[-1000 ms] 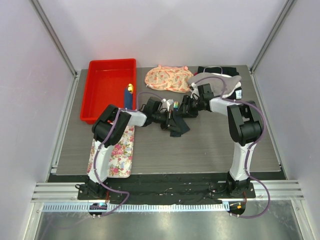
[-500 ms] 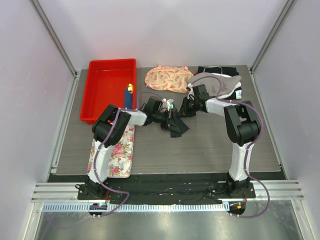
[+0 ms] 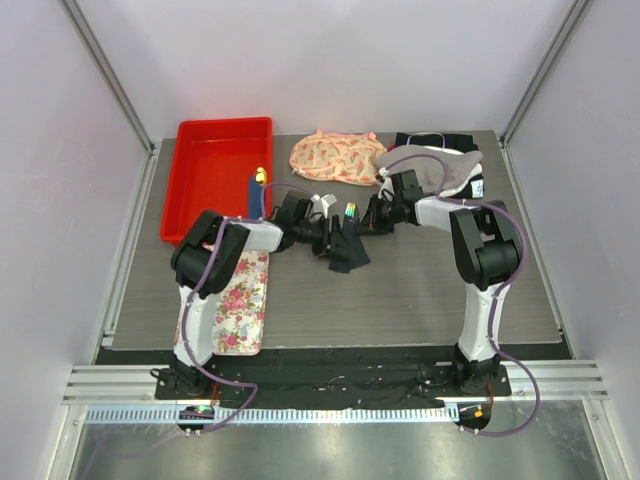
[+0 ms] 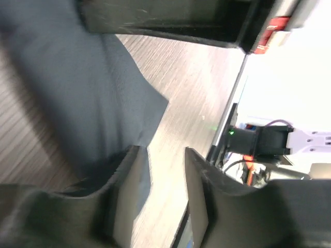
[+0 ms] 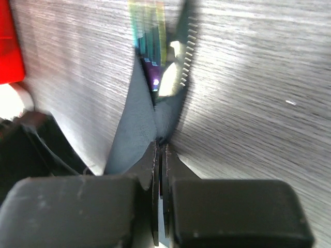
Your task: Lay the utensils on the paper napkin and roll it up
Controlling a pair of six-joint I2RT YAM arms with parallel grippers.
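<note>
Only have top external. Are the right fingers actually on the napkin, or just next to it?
Observer: On it. In the right wrist view the right fingers are shut, pinching a raised fold of the paper napkin.
Operator: And the left?
Observer: In the left wrist view the left fingers stand apart, holding nothing. The napkin lies on the table in front of them.
Operator: Utensils inside the fold?
Observer: Yes. The right wrist view shows fork tines and a serrated knife blade sticking out of the fold's far end.
</note>
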